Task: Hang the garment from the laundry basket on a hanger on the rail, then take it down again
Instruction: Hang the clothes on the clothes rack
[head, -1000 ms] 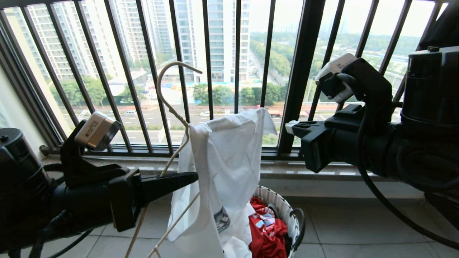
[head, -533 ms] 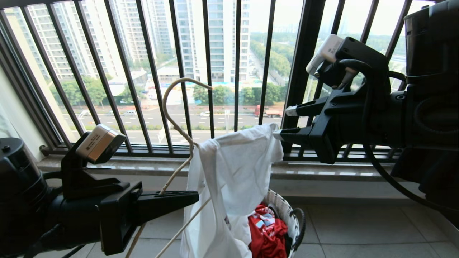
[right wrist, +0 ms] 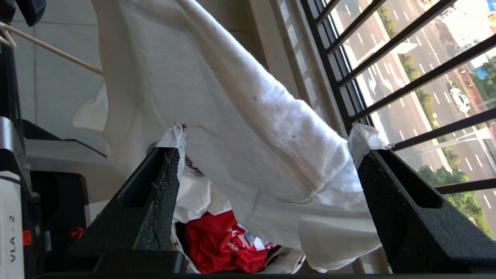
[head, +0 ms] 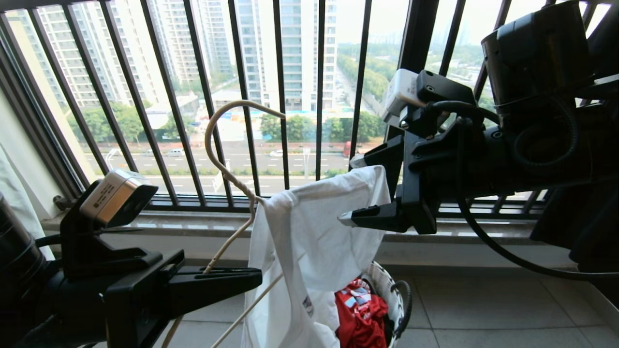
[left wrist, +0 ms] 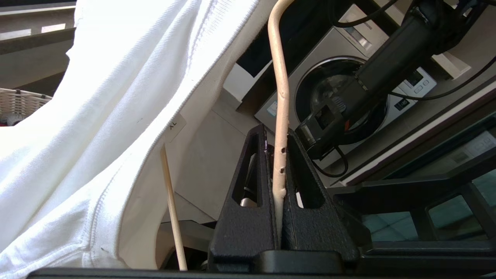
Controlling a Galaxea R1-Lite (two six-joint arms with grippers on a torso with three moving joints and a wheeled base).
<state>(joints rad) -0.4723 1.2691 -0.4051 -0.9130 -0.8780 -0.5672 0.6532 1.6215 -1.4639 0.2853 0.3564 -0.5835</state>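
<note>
Head view: the hanger (head: 227, 159) serves as the landmark, tilted in front of the black barred window railing (head: 290, 96) with its hook uppermost. The left gripper (head: 242, 279) sits at the hanger's near shoulder, jaws clamped on the cream wire, apparently to steady the frame while the cloth is worked on. The garment (head: 314, 241) drapes over the hanger's far shoulder, on the side away from the left gripper, and falls past the hanger's lower bars towards the laundry basket (head: 387, 285) below it. The right gripper (head: 372, 188) stands at the garment's top edge beyond that shoulder, fingers spread wide, one above the cloth and one beside it, gripping nothing. A red garment (head: 360, 314) lies in the basket. The rail is not visible.

Left wrist view: the two black fingers pinch the hanger's notched shoulder (left wrist: 279, 155); the T-shirt's hemmed fabric (left wrist: 97, 135) hangs just beside it, with a size tag showing. A washing machine (left wrist: 341, 100) stands behind.

Right wrist view: the jaws gape with the white fabric (right wrist: 252, 128) stretched between them, the tape-wrapped fingertips (right wrist: 174, 135) near it, contact unclear.

The floor is pale grey tile (head: 483, 309), with a stone sill under the railing; outside are tower blocks and a road far below.
</note>
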